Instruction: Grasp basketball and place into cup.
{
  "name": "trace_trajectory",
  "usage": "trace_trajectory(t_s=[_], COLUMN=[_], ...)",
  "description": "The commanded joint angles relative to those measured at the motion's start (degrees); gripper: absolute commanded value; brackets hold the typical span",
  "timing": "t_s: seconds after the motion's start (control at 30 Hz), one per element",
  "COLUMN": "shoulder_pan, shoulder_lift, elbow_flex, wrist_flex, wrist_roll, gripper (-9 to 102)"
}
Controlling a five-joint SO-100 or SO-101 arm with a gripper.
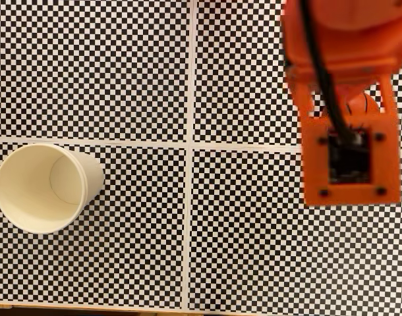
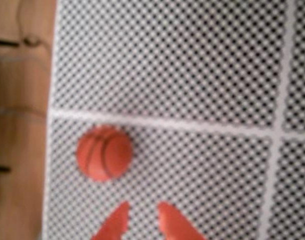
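The basketball (image 2: 104,152), a small orange-red ball with black seams, lies on the checkered mat in the wrist view, just below a white line and near the mat's left edge. My gripper (image 2: 142,210) enters from the bottom edge. Its two orange fingertips (image 2: 165,212) are apart with nothing between them. The ball sits a short way beyond them and a little to the left, untouched. In the fixed view the cream-white cup (image 1: 89,176) stands upright and empty at the left, and my orange arm (image 1: 349,72) hangs over the upper right, far from the cup.
A black-and-white checkered mat (image 1: 254,250) with white dividing lines covers the table. In the wrist view bare wood (image 2: 20,125) runs along the mat's left edge, close to the ball. A thin wooden strip (image 1: 89,308) shows along the bottom of the fixed view.
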Motion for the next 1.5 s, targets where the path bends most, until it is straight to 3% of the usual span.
trace_trajectory(t_s=[0.0,0.43,1.0,1.47], shoulder_pan=[-2.0,-5.7,-5.9,-10.9], shoulder_lift=[-3.7,-13.0,-18.7,-19.9], elbow_flex=[-5.1,-8.1,-14.2,-12.2], wrist_flex=[0.0,0.2,0.3,5.4], wrist_roll=[2.5,8.4,-6.1,-4.5], gripper=[0,0,0,0])
